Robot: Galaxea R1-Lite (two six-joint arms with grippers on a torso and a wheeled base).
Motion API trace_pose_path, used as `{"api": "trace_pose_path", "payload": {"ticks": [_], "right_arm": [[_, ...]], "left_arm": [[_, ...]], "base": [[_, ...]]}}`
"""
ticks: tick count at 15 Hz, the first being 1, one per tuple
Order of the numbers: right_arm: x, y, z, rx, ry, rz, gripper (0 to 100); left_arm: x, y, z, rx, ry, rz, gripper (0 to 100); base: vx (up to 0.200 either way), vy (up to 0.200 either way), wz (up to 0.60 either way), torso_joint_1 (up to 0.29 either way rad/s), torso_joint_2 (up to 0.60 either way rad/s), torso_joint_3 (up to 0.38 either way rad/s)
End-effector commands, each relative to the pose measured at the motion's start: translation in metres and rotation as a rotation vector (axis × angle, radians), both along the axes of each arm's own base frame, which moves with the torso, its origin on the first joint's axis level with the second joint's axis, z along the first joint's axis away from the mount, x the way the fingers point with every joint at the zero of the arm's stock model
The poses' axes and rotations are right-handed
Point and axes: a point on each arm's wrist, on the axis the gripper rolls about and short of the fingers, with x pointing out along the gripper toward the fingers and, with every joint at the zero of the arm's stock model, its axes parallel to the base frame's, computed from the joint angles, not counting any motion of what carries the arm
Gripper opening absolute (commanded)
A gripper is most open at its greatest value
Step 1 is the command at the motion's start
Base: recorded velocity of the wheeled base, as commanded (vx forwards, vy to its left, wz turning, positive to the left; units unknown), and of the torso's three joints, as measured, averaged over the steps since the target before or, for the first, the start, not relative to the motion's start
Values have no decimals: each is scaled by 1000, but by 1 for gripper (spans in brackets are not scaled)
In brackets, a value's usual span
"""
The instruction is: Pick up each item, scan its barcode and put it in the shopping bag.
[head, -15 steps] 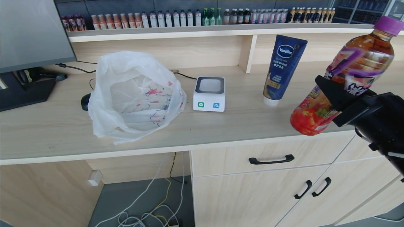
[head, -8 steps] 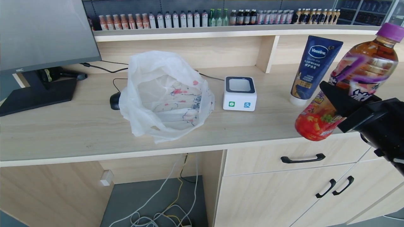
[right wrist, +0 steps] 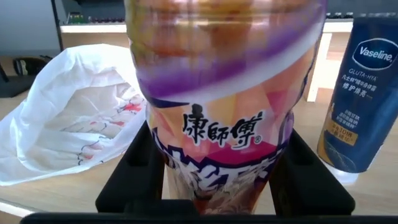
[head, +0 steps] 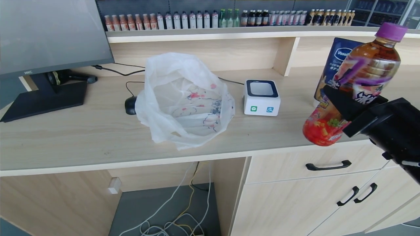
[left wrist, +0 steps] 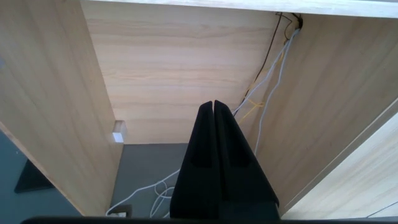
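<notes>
At a shop checkout counter (head: pixel 65 137), the right gripper (head: pixel 347 98) clamps a tilted drink bottle (head: pixel 370 65) above the front edge near the right end; the left gripper (left wrist: pixel 214 109) hangs closed below. Swung toward the scanner (head: pixel 261 97), the bottle could clip the standing tube (head: pixel 334 62).

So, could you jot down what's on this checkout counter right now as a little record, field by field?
Right pincer: shut on the drink bottle, held tilted in the air near the right end of the counter
Left pincer: shut, empty, low by the cables under the counter
Scanner: white box, mid-counter
Shopping bag: open, on the counter, left of the scanner
Blue tube: standing cap down behind the bottle
Progress: bottle not yet in the bag
</notes>
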Motion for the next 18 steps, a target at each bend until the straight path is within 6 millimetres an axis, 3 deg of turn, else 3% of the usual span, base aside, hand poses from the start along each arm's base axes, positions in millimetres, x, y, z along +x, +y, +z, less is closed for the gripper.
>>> {"api": "trace_pose_path", "payload": {"ticks": [1, 6, 13, 18], "right_arm": [[13, 6, 19, -2, -20, -1, 0], [38, 18, 43, 17, 45, 43, 0], [98, 43, 73, 260, 32, 182, 0], [118, 76, 97, 435, 78, 317, 0]], "left_arm": [[0, 0, 0, 0, -1, 0, 0], [0, 0, 0, 0, -1, 0, 0], [0, 0, 0, 0, -1, 0, 0], [0, 0, 0, 0, -1, 0, 0]], "base": [[0, 0, 0, 0, 0, 0], [0, 0, 0, 0, 0, 0], [0, 0, 0, 0, 0, 0], [0, 0, 0, 0, 0, 0]]}}
